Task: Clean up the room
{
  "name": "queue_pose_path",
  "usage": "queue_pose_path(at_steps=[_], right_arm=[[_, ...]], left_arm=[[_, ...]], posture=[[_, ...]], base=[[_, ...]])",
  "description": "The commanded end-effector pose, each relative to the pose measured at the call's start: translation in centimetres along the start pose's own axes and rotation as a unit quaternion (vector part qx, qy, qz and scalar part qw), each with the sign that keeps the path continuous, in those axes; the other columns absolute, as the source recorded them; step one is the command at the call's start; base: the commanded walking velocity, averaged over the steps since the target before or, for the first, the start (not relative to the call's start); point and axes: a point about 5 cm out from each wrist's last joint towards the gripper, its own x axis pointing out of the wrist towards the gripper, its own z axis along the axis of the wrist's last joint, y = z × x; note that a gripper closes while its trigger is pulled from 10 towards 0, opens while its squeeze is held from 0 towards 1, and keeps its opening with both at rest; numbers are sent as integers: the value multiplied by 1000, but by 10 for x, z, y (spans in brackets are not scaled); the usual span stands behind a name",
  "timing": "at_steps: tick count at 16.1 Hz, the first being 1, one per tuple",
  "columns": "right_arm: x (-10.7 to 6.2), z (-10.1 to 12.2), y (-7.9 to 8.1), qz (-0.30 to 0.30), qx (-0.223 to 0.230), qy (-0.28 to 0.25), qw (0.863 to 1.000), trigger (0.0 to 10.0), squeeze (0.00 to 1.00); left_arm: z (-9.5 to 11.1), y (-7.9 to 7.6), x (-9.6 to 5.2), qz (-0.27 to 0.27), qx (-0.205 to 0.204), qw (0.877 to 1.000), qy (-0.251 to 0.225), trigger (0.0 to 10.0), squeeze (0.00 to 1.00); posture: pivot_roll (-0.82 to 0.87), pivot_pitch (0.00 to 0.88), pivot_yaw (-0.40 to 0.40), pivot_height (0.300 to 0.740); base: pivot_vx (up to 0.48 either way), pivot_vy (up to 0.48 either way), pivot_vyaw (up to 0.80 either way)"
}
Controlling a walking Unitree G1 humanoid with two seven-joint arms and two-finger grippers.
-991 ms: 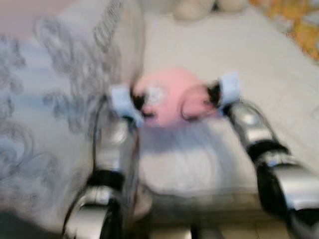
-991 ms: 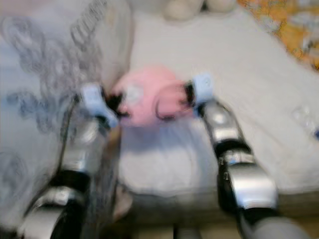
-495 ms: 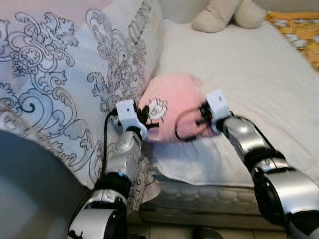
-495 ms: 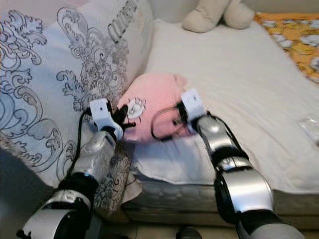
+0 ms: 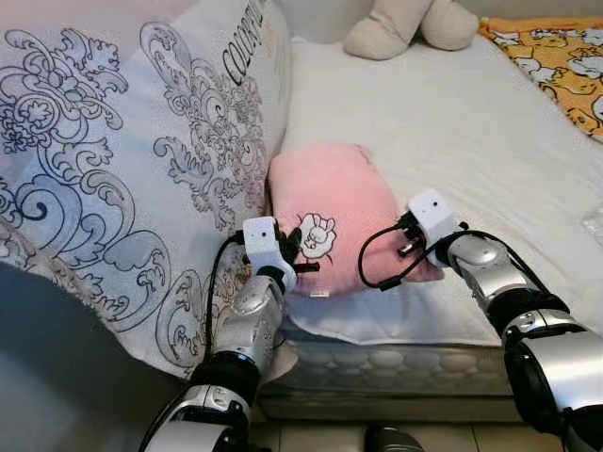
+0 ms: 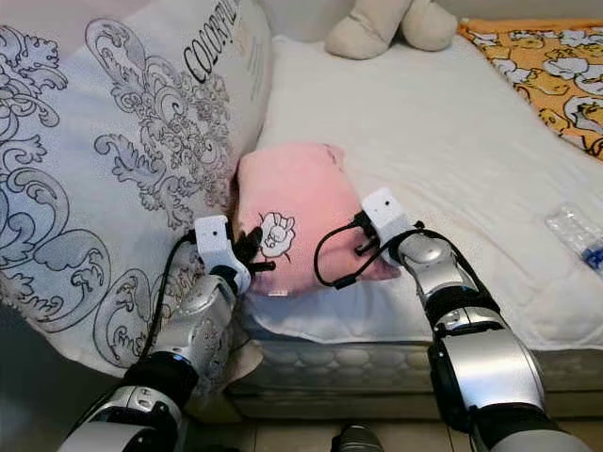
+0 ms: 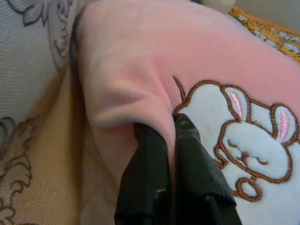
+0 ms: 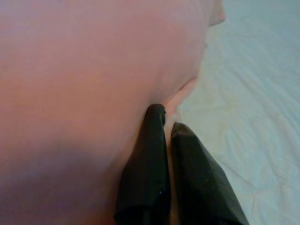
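To the left of the left gripper (image 7: pixel 169 123) stands a large white cushion with a grey scroll print (image 5: pixel 122 160), leaning against the small pink plush pillow with an embroidered white bunny (image 5: pixel 330 212). The left gripper's fingers are pinched together on a fold of that pillow's left edge, beside the bunny. The pillow lies on the white mattress sheet (image 5: pixel 452 122) between both grippers. The right gripper (image 8: pixel 165 121) nips the pillow's right edge, fingers nearly closed. Beyond it sits a beige plush toy (image 5: pixel 405 24); further right, an orange patterned blanket (image 5: pixel 556 56).
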Motion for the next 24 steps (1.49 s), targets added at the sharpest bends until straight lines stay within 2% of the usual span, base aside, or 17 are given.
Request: queue_pose_path(at_steps=[1,4,6,8,11,12,15,17,21,24], right_arm=[[-1,8,-9,-11,-7,-9,1000,10000,0],[1,7,-2,-5,3,-11,1000,10000,0],[4,5,6,-4,23,-14,1000,10000,0],[5,4,10,-5,57,-19,998,10000,0],[8,2,20,10,78,-24,997,10000,0],[9,2,23,-3,120,-31,992,10000,1000],[10,6,20,-50,187,-49,980,10000,1000],[12,11,24,-48,200,-68,976,10000,1000],[11,5,27,-48,185,-63,980,10000,1000],[9,11,22,-54,171,-86,980,10000,1000]], left_arm=[[-2,-37,4,-27,-34,999,-4,10000,0],[2,-27,5,-23,-12,1000,-9,10000,0],[13,-19,8,-22,13,999,-21,10000,0],[19,-15,9,-21,30,999,-30,10000,0],[27,-15,11,-26,46,998,-41,10000,24],[26,-14,10,-30,48,998,-39,10000,1000],[27,-8,10,-20,56,998,-37,10000,1000],[29,-6,9,-18,65,997,-39,10000,1000],[36,-11,7,-28,69,996,-48,10000,1000],[46,-3,-5,-25,93,993,-63,10000,1000]], posture=[[-121,53,97,740],[-118,40,97,740],[-116,28,100,740],[-116,22,101,740],[-119,22,101,740],[-121,23,100,740],[-120,25,100,740],[-122,29,103,740],[-124,30,106,740],[-121,30,107,740]], base=[[0,0,0],[0,0,0],[0,0,0],[0,0,0],[0,0,0],[0,0,0],[0,0,0],[0,0,0],[0,0,0],[0,0,0]])
